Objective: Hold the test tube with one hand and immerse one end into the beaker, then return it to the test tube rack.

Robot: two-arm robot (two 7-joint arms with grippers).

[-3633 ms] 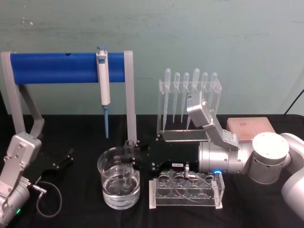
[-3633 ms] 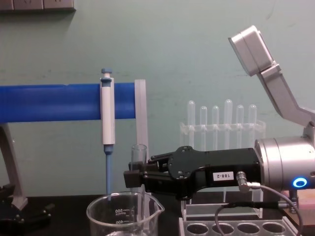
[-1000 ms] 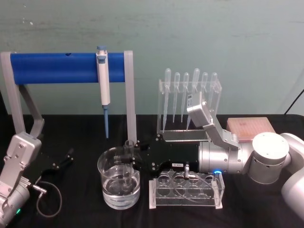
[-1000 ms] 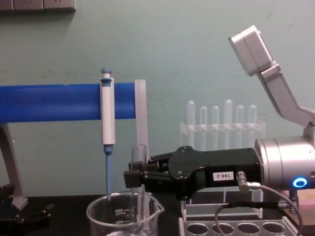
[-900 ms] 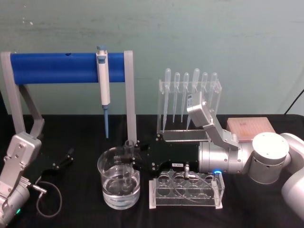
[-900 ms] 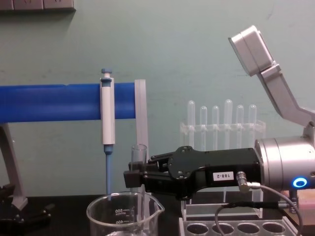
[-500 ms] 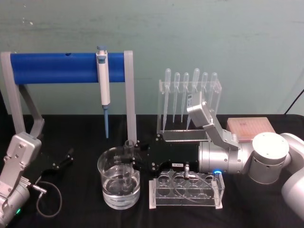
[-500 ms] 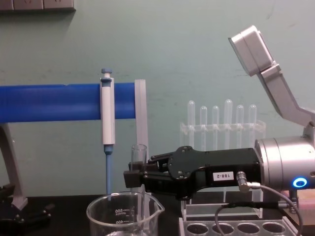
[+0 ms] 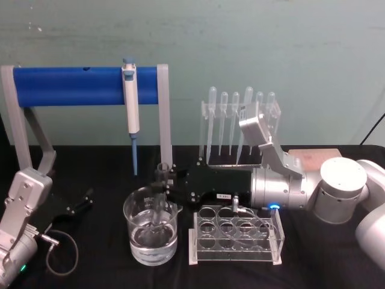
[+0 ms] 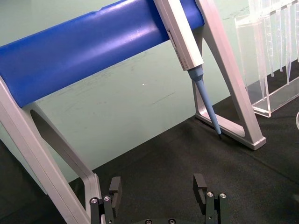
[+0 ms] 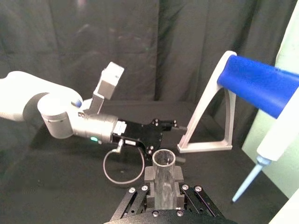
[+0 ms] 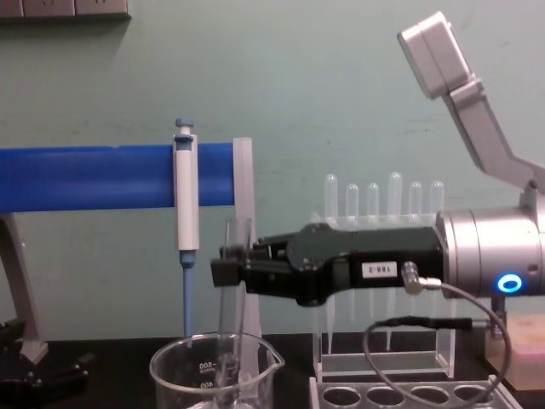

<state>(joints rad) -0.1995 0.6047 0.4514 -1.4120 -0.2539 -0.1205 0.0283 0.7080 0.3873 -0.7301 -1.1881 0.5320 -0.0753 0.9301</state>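
Black bench point(image 9: 337, 268) under everything. The right gripper point(image 12: 226, 273) comes in sideways over the beaker point(image 9: 133, 232), fingers clamped on the test tube point(image 12: 237, 234). The left gripper point(image 10: 157, 186) is parked low at the bench's left side, fingers apart. The test tube rack point(image 9: 236, 251) sits just right of the beaker, which has water in it. The tube leans a little, with its lower end down inside the beaker and its rim above the fingers.

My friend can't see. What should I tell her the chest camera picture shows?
The right gripper reaches in from the right, shut on a glass test tube whose lower end dips into a beaker. Behind hangs a pipette on a blue bar; the left gripper rests at the lower left.
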